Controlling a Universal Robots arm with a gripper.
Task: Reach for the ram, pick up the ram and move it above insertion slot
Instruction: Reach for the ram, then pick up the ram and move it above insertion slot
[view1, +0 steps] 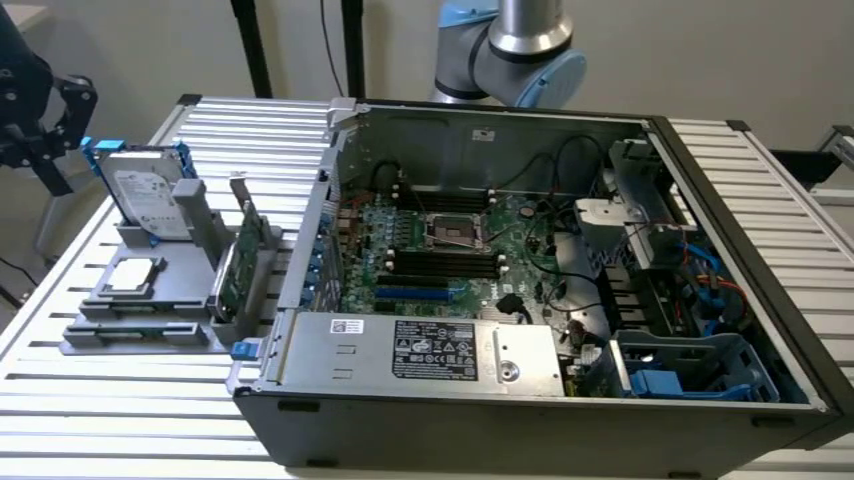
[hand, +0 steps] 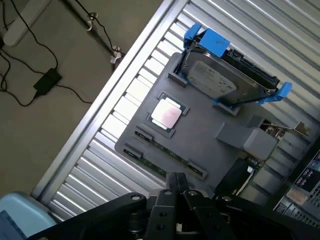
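The gripper (hand: 176, 182), fully closed, hovers over the gray tray (hand: 205, 122); the ram (hand: 161, 152), a thin green stick, lies slotted along its edge.

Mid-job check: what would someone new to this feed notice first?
The big open computer case dominates the slatted table, its green motherboard exposed. On the exterior view's left, a gray fixture holds a silver hard drive standing on edge. In the wrist view the black tool hangs over that fixture, near the ram lying along its edge.
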